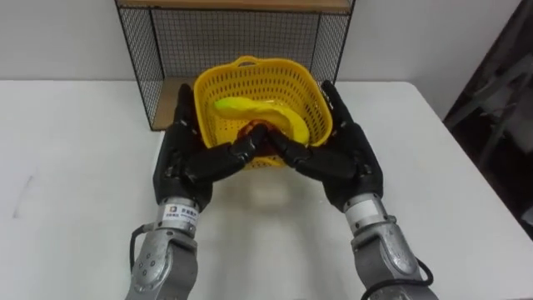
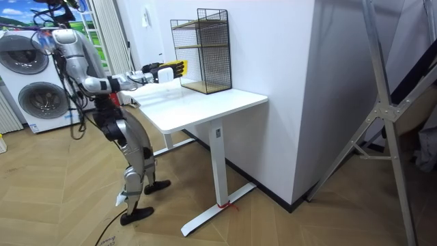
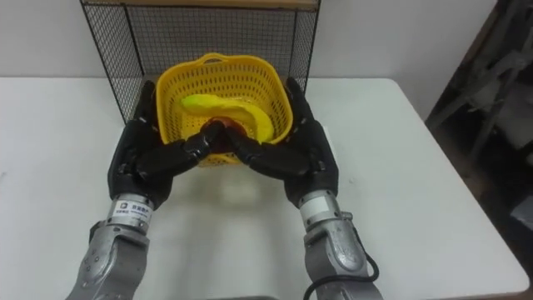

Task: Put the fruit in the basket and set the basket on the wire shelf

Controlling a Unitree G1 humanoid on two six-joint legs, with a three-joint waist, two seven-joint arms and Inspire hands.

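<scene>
Since the fruit already lies in the basket, we think the first step is done. The step in hand is getting the basket onto the shelf.

We count one white table (image 1: 67, 167). At its far edge stands one wire shelf (image 1: 158, 50) with a wooden floor low down. Just near of it is one yellow basket (image 1: 283, 87). It seems to hang a little above the table, for a shadow lies under it.

Two hands hold it. The left hand (image 1: 187, 158) wraps its left side and the right hand (image 1: 350, 162) its right side, with thumbs curled round the near wall.

Inside lie one yellow banana (image 1: 250, 108) and one small red thing (image 1: 250, 129), too hidden for us to name.

Next, we judge, the hands must carry the basket farther, in through the shelf's open front, keep it level, then let go.
</scene>
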